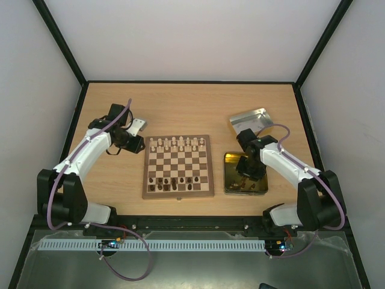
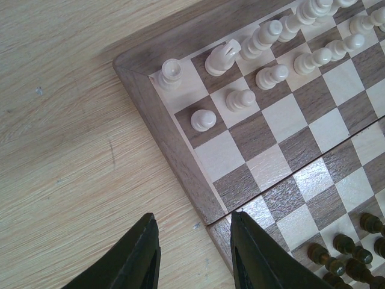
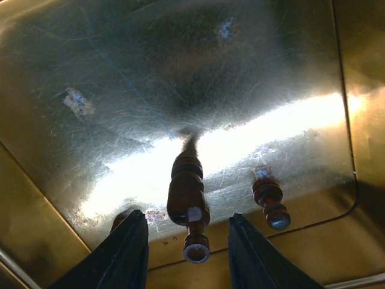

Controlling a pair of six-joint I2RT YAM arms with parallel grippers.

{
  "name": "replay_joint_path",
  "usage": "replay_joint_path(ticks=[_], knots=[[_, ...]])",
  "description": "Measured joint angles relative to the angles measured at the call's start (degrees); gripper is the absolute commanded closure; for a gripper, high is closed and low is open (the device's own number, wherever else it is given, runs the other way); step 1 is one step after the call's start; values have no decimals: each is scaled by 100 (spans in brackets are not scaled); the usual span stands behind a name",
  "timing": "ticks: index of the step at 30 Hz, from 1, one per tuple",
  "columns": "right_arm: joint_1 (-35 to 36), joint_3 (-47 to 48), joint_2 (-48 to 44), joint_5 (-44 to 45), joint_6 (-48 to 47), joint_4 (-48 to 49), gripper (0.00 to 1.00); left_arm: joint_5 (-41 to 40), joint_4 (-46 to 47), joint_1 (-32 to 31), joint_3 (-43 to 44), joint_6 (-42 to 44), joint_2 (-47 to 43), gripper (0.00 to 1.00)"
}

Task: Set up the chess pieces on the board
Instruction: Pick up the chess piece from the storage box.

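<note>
— Right gripper [image 3: 186, 215]: we are hanging it over the floor of the gold tin [image 3: 180, 78] with its fingers parted. A dark piece [image 3: 187, 198] is lying between them with a gap on each side, so we are gripping nothing.

— Agreed. We are also seeing another dark piece [image 3: 271, 201] lying beside it on the tin floor. And our left gripper [image 2: 193, 215]?

— We are holding it open and empty. It is hovering over the table [image 2: 72, 150] at the left edge of the board [image 2: 162, 138], with one finger above the border.

— Where are the pieces sitting?

— Pale pieces [image 1: 178, 143] are filling the two far rows of the board, and about a dozen dark ones [image 1: 174, 182] are standing on the near rows. The board is lying mid-table between our arms with the gold tin just to its right. A silver tin [image 1: 249, 118] is sitting beyond the gold one, towards the far right.
</note>
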Motion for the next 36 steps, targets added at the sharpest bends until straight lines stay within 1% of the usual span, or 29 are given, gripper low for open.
replay_joint_path(ticks=[7,29,36], knots=[[-144,-33,70,-2,-103,35,67,-2,2,0,0,0,0,66],[-151,-260,140,-94,-122,310,74,-9,7,0,-2,2,-70,66],[-151,-289,219,-98,-125,417,81,-9,7,0,-7,2,-72,66]])
